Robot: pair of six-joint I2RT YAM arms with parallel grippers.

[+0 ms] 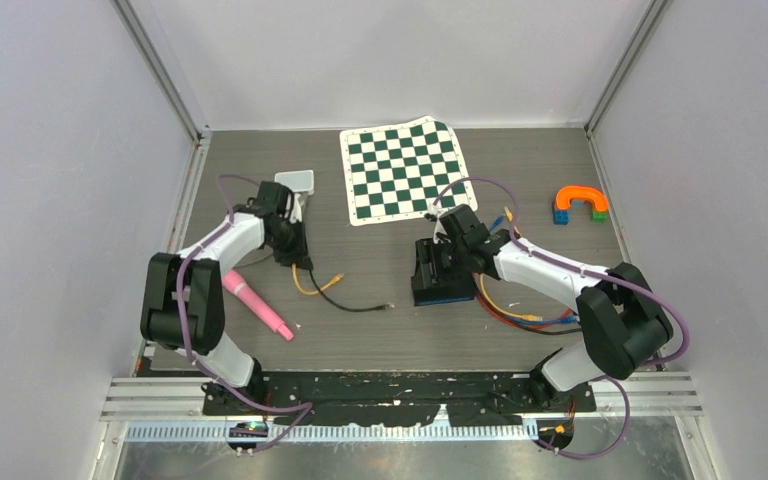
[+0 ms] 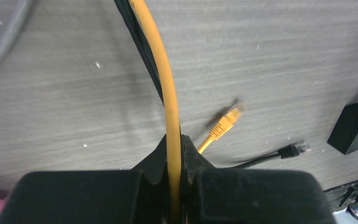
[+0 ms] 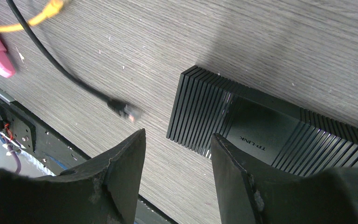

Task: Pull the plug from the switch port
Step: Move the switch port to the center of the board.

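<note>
In closed left jaws, grips the orange cable (image 2: 169, 93), plug (image 2: 226, 122) loose on the bench (image 2: 74, 93), apart from the switch (image 3: 261, 135). Holds right jaws parted, empty, by it. Seems past the pull; calls next for release.

right gripper (image 3: 177, 137) jaws apart | switch (image 3: 270, 135) just past one fingertip (image 3: 223, 151) | black plug (image 3: 123, 111) lying beyond the other

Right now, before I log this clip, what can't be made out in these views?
- Switch ports: right wrist view shows only its ribbed top; in the top view the right arm covers that side, so any seated plug is unseen.
- Black cable at the left claw: left wrist view, yellow cable hides whether it is pinched too.
</note>
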